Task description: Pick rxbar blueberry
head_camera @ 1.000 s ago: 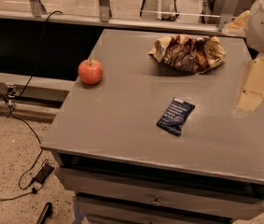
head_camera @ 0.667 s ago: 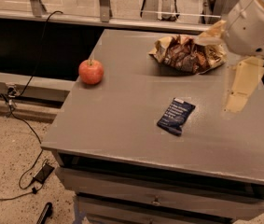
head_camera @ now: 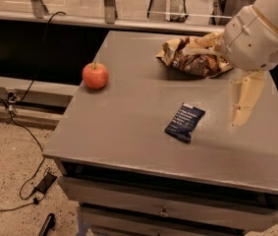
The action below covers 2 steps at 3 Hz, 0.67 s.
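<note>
The rxbar blueberry (head_camera: 185, 122) is a small flat navy bar with white text. It lies flat on the grey table (head_camera: 124, 122), right of centre and toward the front. My gripper (head_camera: 210, 86) hangs above the table's right side, to the right of the bar and apart from it. It is open: one cream finger (head_camera: 241, 100) points down at the table, and the other reaches left over the snack bag. It holds nothing.
A red apple (head_camera: 95, 75) sits near the table's left edge. A wrinkly brown-and-tan snack bag (head_camera: 190, 59) lies at the back right, partly behind my gripper. Cables trail on the floor at the left. A railing runs behind the table.
My arm and gripper have moved left, from the table's right edge in over the table toward the bar. The bar, apple and bag have not moved.
</note>
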{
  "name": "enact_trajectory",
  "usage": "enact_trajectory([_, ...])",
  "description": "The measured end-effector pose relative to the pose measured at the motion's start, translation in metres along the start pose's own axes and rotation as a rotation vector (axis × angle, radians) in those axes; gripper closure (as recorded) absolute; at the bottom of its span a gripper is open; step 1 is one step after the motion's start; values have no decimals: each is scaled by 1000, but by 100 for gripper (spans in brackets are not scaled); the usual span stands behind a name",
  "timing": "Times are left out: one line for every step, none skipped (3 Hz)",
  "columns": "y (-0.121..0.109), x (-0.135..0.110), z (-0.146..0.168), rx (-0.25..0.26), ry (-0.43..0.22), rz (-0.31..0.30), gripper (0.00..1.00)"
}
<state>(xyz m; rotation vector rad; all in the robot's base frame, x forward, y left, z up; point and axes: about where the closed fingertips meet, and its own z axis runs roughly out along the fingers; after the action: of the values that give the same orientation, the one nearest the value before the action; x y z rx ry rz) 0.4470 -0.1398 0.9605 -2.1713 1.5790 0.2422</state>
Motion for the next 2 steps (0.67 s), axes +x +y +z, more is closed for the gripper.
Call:
enact_trajectory([-1,4,8,-14,20,-6,0])
enact_trajectory([-3,29,33,-25,64,-79,0])
